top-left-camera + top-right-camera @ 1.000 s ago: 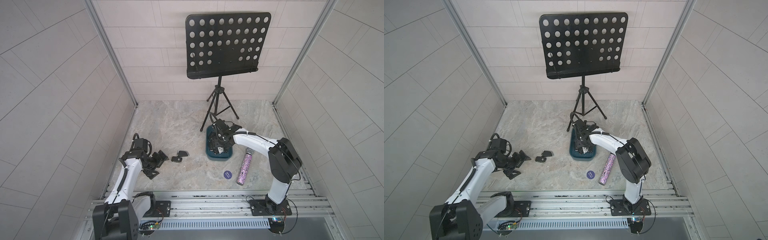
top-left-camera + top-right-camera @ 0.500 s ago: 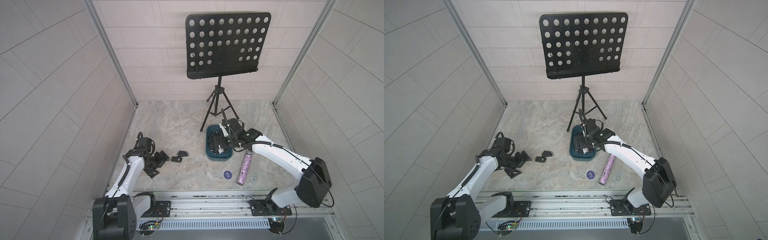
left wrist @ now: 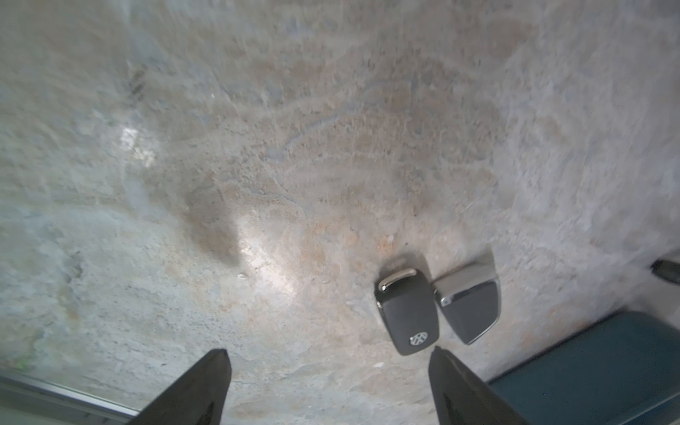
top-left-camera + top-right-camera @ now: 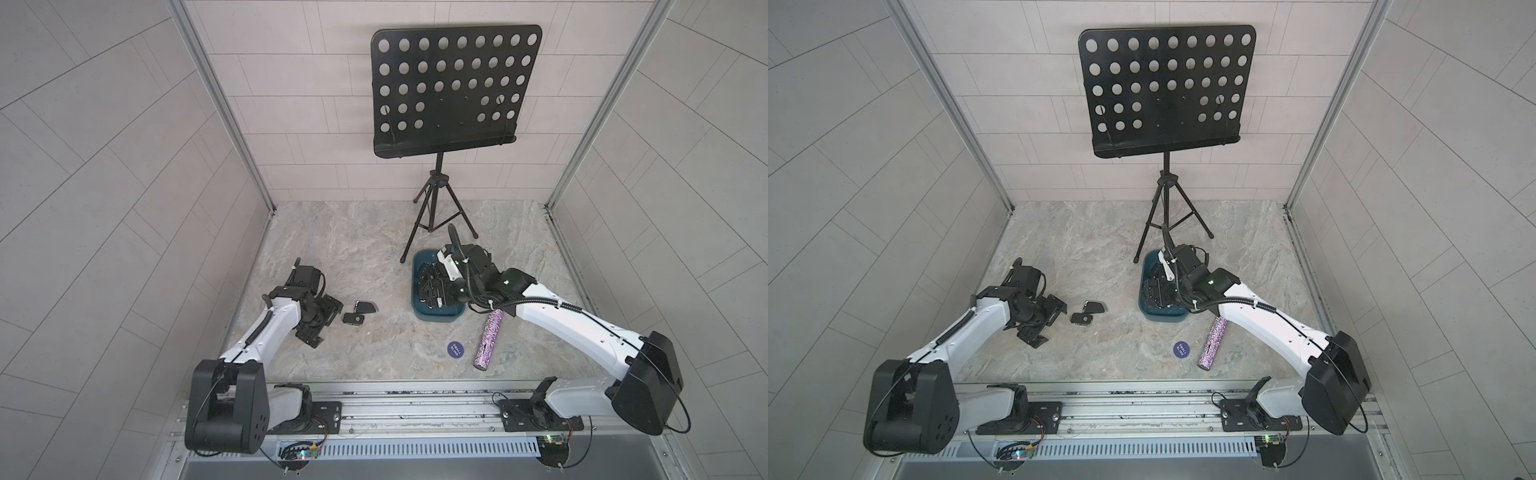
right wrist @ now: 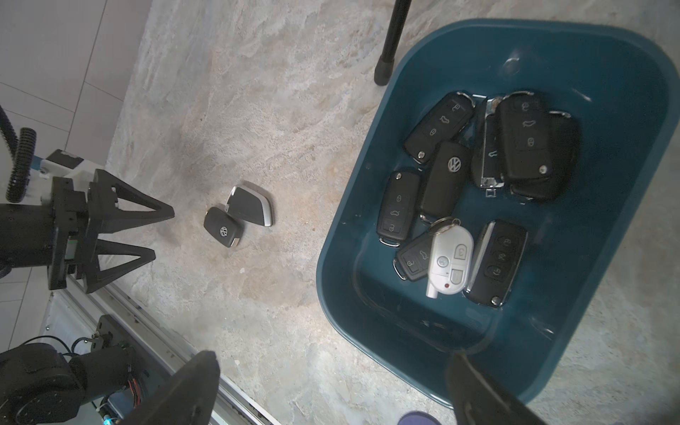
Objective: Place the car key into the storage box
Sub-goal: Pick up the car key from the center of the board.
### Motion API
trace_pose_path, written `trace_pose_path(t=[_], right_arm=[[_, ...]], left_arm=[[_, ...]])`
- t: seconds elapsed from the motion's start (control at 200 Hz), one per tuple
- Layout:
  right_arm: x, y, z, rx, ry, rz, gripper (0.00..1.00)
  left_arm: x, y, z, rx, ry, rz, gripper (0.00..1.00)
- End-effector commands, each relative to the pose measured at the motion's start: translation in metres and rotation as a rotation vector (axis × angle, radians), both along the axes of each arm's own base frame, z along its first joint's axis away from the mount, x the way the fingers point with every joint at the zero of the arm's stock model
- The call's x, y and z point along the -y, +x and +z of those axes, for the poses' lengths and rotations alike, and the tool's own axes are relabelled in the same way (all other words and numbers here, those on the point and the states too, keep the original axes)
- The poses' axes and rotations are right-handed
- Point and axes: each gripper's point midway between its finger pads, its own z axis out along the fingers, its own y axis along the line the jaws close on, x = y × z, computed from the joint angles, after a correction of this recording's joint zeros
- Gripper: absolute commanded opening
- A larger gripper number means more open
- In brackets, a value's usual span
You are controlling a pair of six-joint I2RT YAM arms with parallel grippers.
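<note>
— Where is the car key?
— The black VW key fob (image 4: pixel 353 319) lies flat on the surface, left of centre in a top view, just beside a silver-edged fob (image 4: pixel 366 307). The teal storage box (image 4: pixel 438 318), right of centre, holds other fobs.
— And the jaws?
— The left jaws stand wide and empty near it. The right jaws are wide above the box. The fob looks light, rigid and slick, so pinching across its long sides seems best.
</note>
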Motion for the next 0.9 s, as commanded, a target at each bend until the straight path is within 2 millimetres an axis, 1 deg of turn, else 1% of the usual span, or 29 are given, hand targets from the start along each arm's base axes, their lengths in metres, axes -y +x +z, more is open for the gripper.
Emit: trace_pose_path(t=[0.0,0.12,0.25,0.33,0.41,0.7,0.896], right_arm=[[0.003,0.000,0.006,0.021,0.024,-0.039,0.99],[0.005,-0.001,0.009,0.033,0.023,-0.046,0.99],[0.008,-0.002,0.011,0.043,0.015,-0.053,0.99],[0.010,-0.003,0.013,0.051,0.019,-0.060,0.99],[0.010,-0.005,0.012,0.053,0.020,-0.065,0.99],[0.012,-0.013,0.010,0.061,0.019,-0.067,0.99],[0.011,-0.013,0.013,0.066,0.024,-0.064,0.99]], left_arm=[[0.001,0.016,0.011,-0.016,0.004,0.163,0.90],[0.018,0.021,0.009,-0.057,-0.031,0.223,0.90],[0.031,0.017,-0.003,-0.119,-0.058,0.282,0.89],[0.036,0.014,-0.010,-0.155,-0.077,0.318,0.89],[0.037,0.012,-0.015,-0.184,-0.079,0.341,0.88],[0.040,0.014,-0.030,-0.235,-0.058,0.374,0.82],[0.046,0.020,-0.034,-0.228,-0.037,0.361,0.80]])
